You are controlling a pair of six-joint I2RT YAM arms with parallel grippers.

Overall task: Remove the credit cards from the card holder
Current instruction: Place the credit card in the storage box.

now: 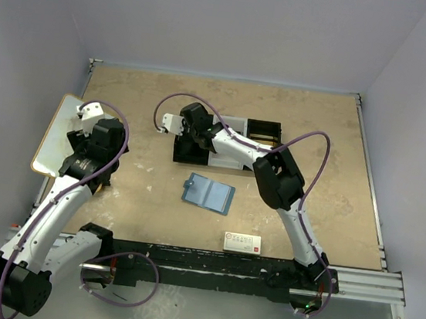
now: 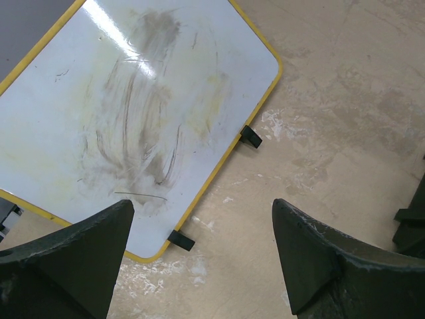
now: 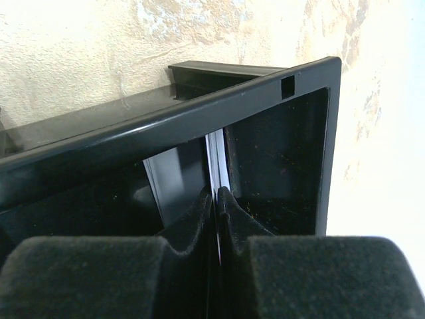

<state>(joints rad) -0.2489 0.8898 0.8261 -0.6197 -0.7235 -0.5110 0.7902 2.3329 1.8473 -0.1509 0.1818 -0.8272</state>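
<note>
Left gripper (image 2: 200,216): spread wide, whiteboard (image 2: 133,119) ahead of jaws. Right gripper (image 3: 216,199): pinched on thin pale card (image 3: 216,156), black tray wall (image 3: 166,113) beyond jaws.

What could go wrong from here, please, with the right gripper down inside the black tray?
1. The pale card stands on edge, pinched by the right gripper. Once released, it may topple or lean against a wall.
2. That gripper sits deep inside the black tray, so lifting out might catch the rim and drag the tray.
</note>
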